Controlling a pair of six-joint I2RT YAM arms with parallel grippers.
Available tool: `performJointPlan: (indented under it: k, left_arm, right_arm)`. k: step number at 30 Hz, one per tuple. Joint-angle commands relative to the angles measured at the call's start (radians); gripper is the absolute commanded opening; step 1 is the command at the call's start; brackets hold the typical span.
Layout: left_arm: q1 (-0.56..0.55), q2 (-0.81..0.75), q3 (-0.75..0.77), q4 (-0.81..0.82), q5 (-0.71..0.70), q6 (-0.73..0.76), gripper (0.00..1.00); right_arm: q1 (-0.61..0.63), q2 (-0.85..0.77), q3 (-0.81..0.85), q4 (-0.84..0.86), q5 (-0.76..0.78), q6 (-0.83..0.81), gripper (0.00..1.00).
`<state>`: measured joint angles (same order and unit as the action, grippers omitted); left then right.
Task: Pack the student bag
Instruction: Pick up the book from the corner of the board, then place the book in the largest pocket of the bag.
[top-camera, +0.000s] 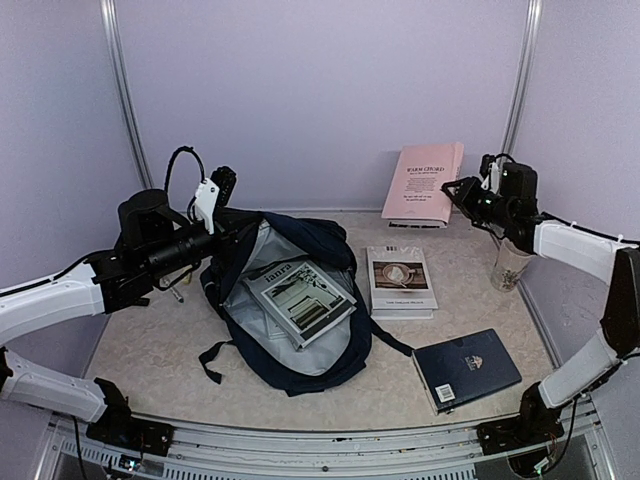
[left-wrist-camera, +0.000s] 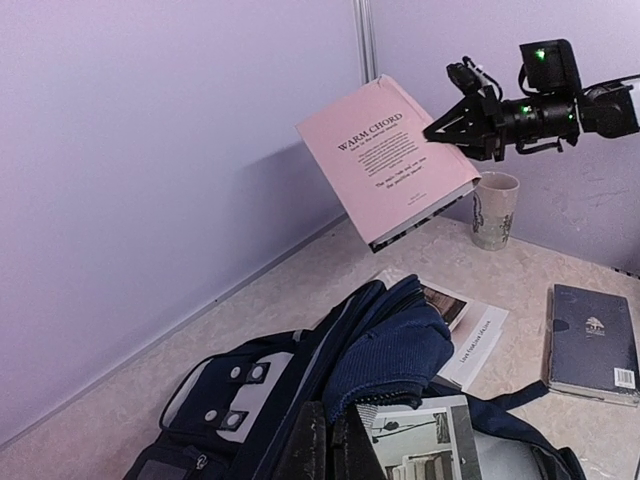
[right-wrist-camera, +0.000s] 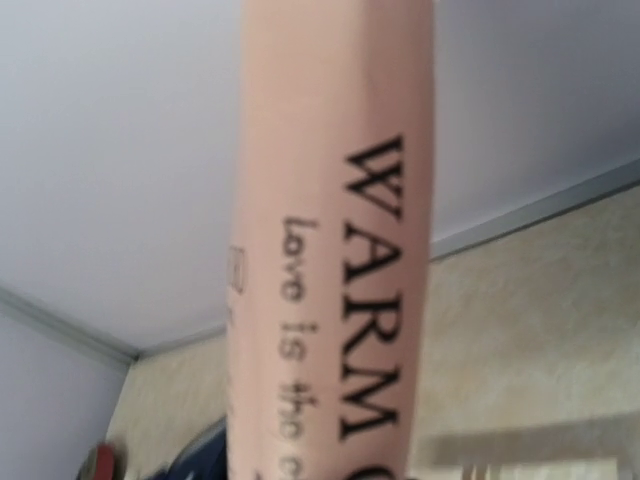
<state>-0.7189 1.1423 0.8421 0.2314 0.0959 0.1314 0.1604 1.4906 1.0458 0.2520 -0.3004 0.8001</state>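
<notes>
Left tool (left-wrist-camera: 330, 418) on student bag (top-camera: 300, 378) rim, right tool (left-wrist-camera: 435, 130) on pink book (top-camera: 422, 185)

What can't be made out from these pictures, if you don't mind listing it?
Right wrist view: the pink book fills the middle of the frame, blurred; the right gripper holding it is unseen there.
Left wrist view: the left gripper is cut off at the bottom edge, so whether it pinches the bag is unclear.
Top view: the right arm partly hides the cup; the book's small print is too small.
</notes>
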Motion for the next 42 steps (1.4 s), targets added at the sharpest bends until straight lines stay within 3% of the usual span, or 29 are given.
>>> performJointPlan:
  k: [1, 6, 10, 14, 17, 21, 25, 34, 38, 42]
  left_arm:
    - [0.007, -0.013, 0.042, 0.063, -0.063, -0.004, 0.0]
    - [0.007, -0.013, 0.039, 0.067, -0.072, -0.01, 0.0]
    - [0.007, -0.013, 0.039, 0.066, -0.086, -0.009, 0.0]
    - [0.007, -0.008, 0.037, 0.065, -0.097, -0.005, 0.0]
    - [0.007, -0.003, 0.036, 0.066, -0.11, -0.002, 0.0]
    - [0.007, 0.001, 0.038, 0.065, -0.11, -0.001, 0.0]
    - [0.007, -0.003, 0.038, 0.064, -0.097, -0.002, 0.0]
    - [-0.011, -0.047, 0.018, 0.094, 0.003, 0.026, 0.0]
    - [-0.022, -0.046, 0.029, 0.087, 0.051, 0.022, 0.0]
    - [-0.037, -0.075, 0.021, 0.098, 0.108, 0.033, 0.0]
  right_arm:
    - [0.013, -0.141, 0.011, -0.267, -0.113, -0.153, 0.12]
    - [0.036, -0.274, 0.037, -0.449, -0.325, -0.241, 0.09]
    - [0.078, -0.346, 0.027, -0.534, -0.526, -0.284, 0.0]
    - [0.172, -0.384, -0.004, -0.596, -0.68, -0.329, 0.01]
    - [0.282, -0.419, -0.067, -0.548, -0.749, -0.321, 0.0]
    - [0.429, -0.412, -0.216, -0.352, -0.738, -0.239, 0.0]
    - [0.524, -0.29, -0.243, -0.273, -0.685, -0.237, 0.0]
    - [0.524, 0.134, -0.183, -0.008, -0.636, -0.002, 0.0]
    - [0.509, 0.262, -0.075, -0.042, -0.475, 0.036, 0.02]
    - [0.508, 0.381, 0.011, 0.025, -0.426, 0.138, 0.04]
